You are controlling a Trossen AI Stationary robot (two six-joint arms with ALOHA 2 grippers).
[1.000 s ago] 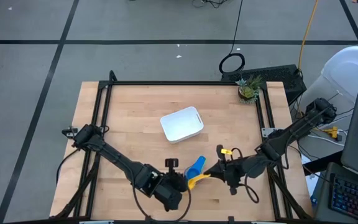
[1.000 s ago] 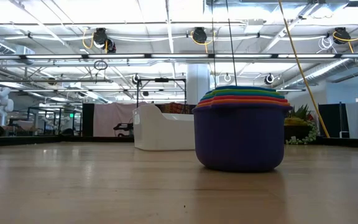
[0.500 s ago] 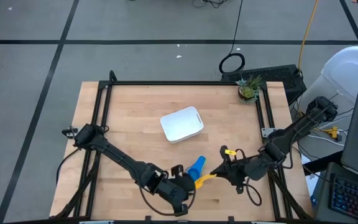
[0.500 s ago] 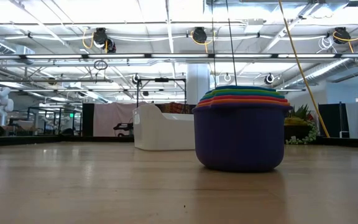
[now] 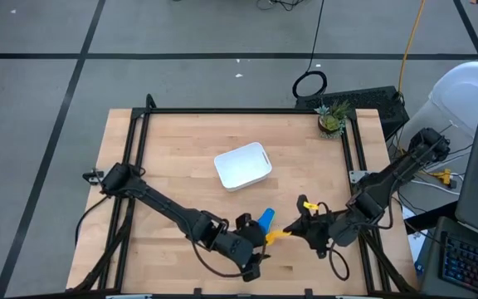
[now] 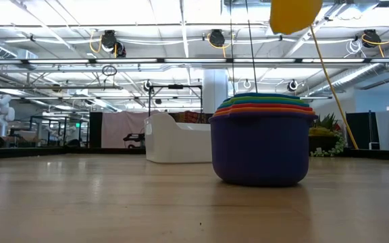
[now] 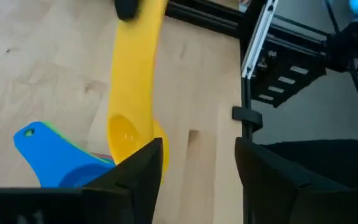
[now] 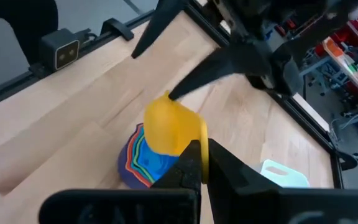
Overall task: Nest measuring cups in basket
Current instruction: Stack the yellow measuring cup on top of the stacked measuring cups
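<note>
We find no text, label, brand, number or sign that we can read in any view.

Robotics lab / industrial workshop floor. Low view: open ceiling with steel trusses (image 6: 181, 61), hanging yellow cable reels (image 6: 110, 42), white humanoid robot (image 6: 1, 111) at far left. High view: grey concrete floor with tape lines (image 5: 73, 83), keyboard (image 5: 471, 257) lower right.
</note>
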